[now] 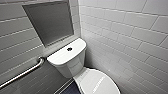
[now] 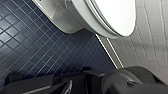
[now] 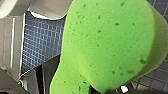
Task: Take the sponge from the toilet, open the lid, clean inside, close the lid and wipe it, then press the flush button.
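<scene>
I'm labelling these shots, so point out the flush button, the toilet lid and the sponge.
flush button point(image 1: 69, 49), head view, on its dark centre.
toilet lid point(image 1: 102, 83), head view, on its closed white top.
sponge point(image 3: 107, 42), right wrist view, on its broad green face.

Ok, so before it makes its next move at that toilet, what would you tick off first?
1. Sponge picked up: ok. The green sponge hangs close to the right wrist camera, over the floor tiles, not on the toilet.
2. Lid open: not ok. The lid lies flat on the bowl.
3. Flush button reachable: ok. The flush button sits uncovered in the middle of the tank top.
4. Inside of the bowl: cannot tell, as the lid covers it.
5. Left jaws free: cannot tell.
</scene>
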